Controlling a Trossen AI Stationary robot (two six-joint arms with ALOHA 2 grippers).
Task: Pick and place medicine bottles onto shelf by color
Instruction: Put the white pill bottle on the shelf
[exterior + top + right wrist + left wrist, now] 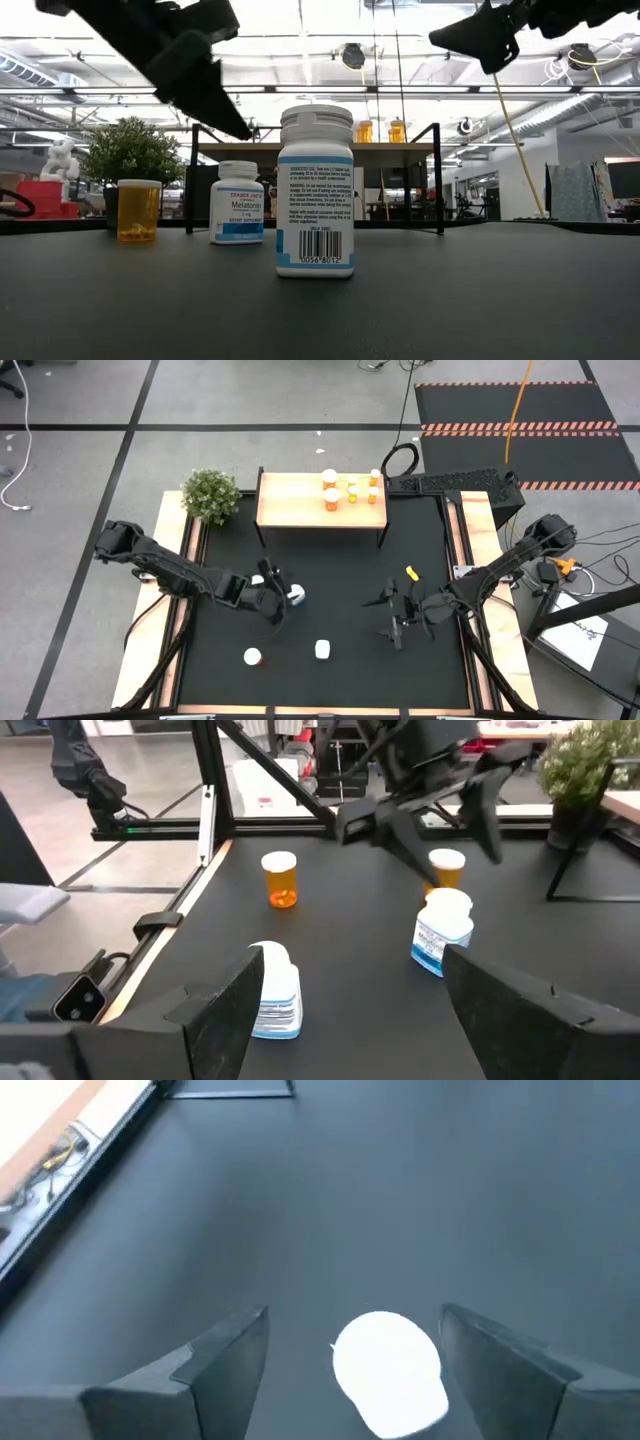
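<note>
A white medicine bottle (297, 595) with a blue label stands upright on the black table; its cap (388, 1370) shows between the fingers of my left gripper (353, 1315), which hangs open above it with a gap on each side. Another white bottle (322, 650) and an orange bottle (253, 657) stand nearer the front edge. One more orange bottle (446, 868) stands just left of the blue-labelled one. The shelf (290, 500) at the far edge carries several orange bottles (331, 498) on its right half. My right gripper (393, 615) is open over the table's right half, holding nothing.
A potted plant (211, 495) stands by the shelf's left end. Pale wooden rails (178, 560) run along both sides of the table. Bare black mat lies in the middle, between the two grippers.
</note>
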